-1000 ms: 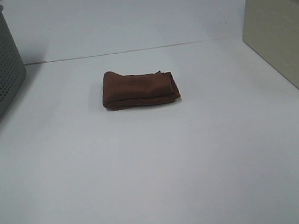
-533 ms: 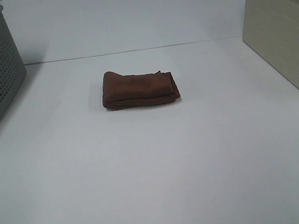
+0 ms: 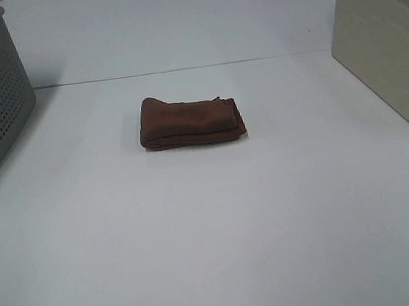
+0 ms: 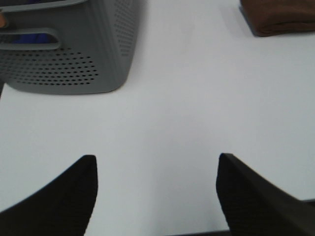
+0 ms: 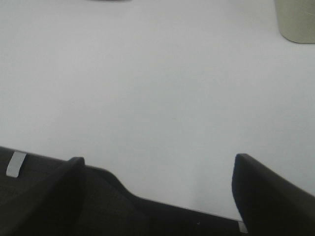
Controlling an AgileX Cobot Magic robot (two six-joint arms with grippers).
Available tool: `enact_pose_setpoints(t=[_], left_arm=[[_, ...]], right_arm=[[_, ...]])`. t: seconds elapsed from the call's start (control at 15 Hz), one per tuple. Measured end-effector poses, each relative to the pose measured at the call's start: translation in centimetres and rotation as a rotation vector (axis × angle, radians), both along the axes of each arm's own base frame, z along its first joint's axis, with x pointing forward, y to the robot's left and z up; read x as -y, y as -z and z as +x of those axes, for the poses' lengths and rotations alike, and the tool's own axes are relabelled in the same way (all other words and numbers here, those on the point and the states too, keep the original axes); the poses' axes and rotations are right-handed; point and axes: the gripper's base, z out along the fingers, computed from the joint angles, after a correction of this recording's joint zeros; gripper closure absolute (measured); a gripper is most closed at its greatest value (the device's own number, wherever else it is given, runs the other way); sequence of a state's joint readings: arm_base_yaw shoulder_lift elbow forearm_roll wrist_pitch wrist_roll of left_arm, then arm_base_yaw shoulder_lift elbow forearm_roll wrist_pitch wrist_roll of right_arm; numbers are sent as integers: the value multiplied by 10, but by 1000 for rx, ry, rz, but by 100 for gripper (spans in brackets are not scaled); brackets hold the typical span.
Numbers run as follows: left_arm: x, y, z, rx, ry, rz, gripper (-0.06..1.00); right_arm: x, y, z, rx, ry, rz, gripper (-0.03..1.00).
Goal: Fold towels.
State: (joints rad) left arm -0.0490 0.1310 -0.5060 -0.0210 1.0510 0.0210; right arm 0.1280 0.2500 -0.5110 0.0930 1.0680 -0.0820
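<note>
While the folded towel [image 3: 191, 120] lies on the bench [image 3: 214, 233], I see both arms well apart from it. The left gripper [image 4: 156, 189] and right gripper [image 5: 158, 189] have their jaws spread wide, holding nothing.

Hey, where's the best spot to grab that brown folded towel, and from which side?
Probably the towel's right short end, where layered loose edges show, coming straight down from above. It lies flat and compact on the table, and its left end is a rounded fold, harder to pinch.
</note>
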Motion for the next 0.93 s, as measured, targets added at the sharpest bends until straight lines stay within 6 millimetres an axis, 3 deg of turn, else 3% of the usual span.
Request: enact_pose_setpoints(t=[0.2, 0.47, 0.93], left_arm=[[-1, 0, -3, 19, -80, 0, 29], [-1, -1, -16, 104, -128, 2, 29], [0, -1, -21, 135, -130, 3, 29]], right_arm=[[3, -1, -9, 68, 132, 4, 20], [3, -2, -34, 237, 159, 12, 20], [3, -1, -36, 251, 158, 14, 20]])
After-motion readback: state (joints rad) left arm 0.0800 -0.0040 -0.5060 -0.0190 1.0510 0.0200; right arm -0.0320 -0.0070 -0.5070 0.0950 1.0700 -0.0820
